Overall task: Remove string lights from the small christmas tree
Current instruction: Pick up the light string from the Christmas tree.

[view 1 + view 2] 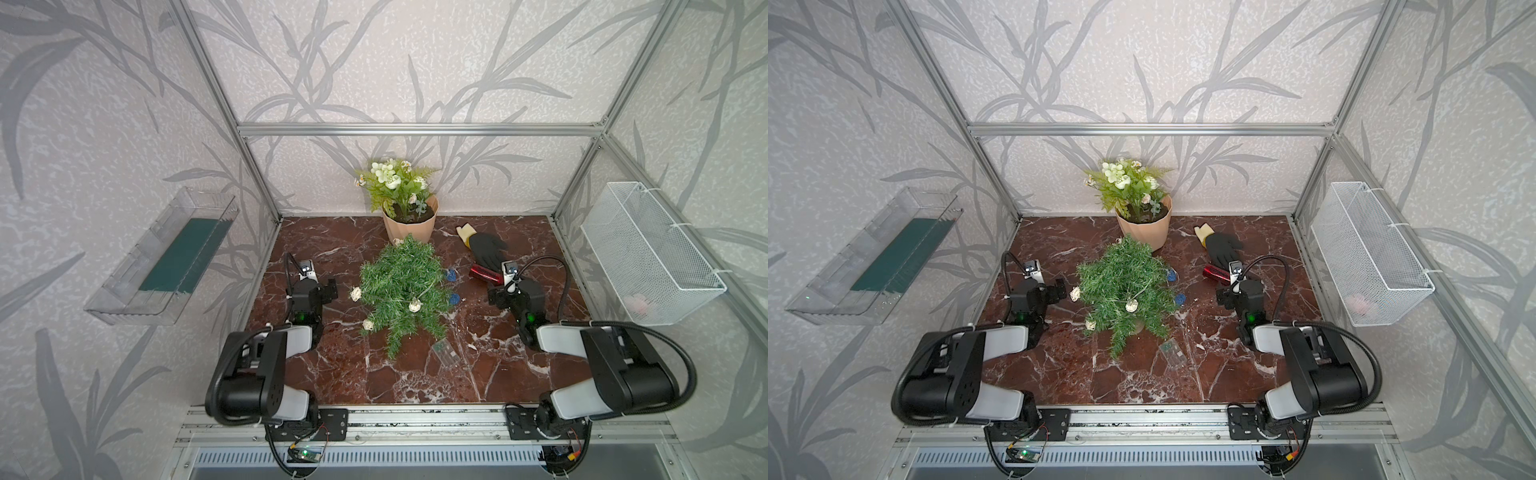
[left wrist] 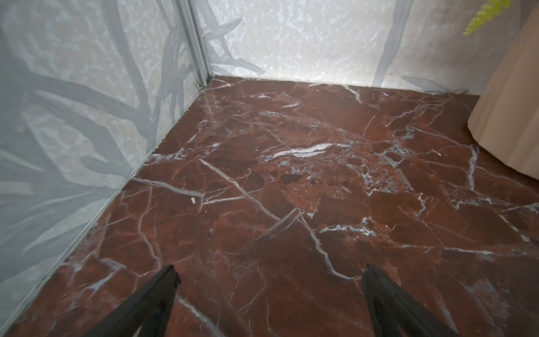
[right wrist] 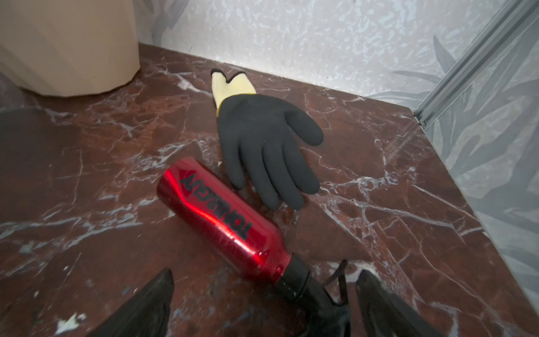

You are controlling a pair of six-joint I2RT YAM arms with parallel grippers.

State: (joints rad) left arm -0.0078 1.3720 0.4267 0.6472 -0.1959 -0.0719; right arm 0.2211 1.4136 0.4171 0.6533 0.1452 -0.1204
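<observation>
**Snag risk**

In both top views the string lights [image 1: 414,306] wind through the small christmas tree [image 1: 399,291] mid-worktop — a hasty tug could topple it. Left wrist: the left gripper [image 2: 269,271] gapes wide, empty. Right wrist: the right gripper [image 3: 266,272] gapes too, empty, above a red bottle [image 3: 221,216] it may knock.

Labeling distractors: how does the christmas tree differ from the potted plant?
The christmas tree is dark-green needles, draped with string lights; the potted plant is lighter green with white flowers, no lights. The tree stands in front, the plant behind it. Both are green.
</observation>
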